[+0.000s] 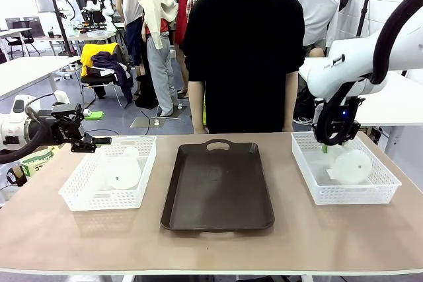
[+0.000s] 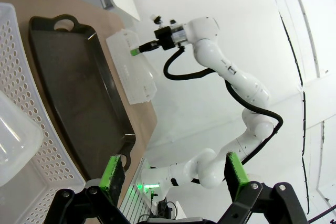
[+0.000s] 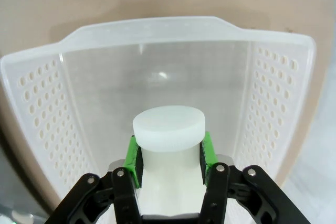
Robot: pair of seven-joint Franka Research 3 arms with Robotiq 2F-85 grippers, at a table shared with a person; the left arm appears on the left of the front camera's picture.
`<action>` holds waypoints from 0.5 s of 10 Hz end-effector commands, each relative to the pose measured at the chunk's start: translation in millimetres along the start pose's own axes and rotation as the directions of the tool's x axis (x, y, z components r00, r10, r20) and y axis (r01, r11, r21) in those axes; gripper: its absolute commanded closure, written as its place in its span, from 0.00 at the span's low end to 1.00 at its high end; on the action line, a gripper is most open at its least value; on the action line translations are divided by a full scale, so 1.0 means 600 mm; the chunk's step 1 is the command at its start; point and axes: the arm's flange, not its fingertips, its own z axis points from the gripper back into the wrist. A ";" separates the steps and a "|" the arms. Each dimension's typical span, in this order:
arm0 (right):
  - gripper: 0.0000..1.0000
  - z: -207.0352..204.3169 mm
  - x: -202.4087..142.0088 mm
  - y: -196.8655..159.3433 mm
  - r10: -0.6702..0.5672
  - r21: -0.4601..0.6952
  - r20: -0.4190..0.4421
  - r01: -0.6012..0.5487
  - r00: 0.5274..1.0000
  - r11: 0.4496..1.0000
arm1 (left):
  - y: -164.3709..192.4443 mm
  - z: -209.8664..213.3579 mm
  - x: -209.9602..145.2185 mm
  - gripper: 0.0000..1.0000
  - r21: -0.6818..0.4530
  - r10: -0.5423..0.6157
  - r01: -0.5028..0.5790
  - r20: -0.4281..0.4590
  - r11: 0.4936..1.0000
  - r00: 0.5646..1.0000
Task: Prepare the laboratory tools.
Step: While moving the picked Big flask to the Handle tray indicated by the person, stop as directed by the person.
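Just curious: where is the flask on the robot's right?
Front view: the flask is inside the white basket on the right side, right of the brown tray, its neck clamped in the right gripper.

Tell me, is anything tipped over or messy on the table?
Both flasks are tipped on their sides: the left flask in the left basket, the right flask in the right basket, its neck gripped by the right pincer. Nothing looks spilled or broken.

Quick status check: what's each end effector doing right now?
Left end effector: open, holding nothing.
Right end effector: closed on the neck of a flask.
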 end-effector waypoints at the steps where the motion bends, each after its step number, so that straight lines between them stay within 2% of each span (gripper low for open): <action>1: 1.00 0.066 -0.022 -0.014 0.001 0.003 0.003 -0.001 1.000 1.000 | -0.002 0.002 0.001 0.00 0.004 -0.003 0.003 0.005 1.000 1.000; 3: 1.00 0.111 -0.043 -0.026 0.029 0.024 -0.020 -0.028 0.999 0.999 | -0.002 0.002 0.001 0.00 0.004 -0.003 0.003 0.005 1.000 1.000; 5: 1.00 0.149 -0.068 -0.038 0.040 0.032 0.028 -0.041 0.999 0.999 | -0.002 0.002 0.001 0.00 0.004 -0.003 0.003 0.005 1.000 1.000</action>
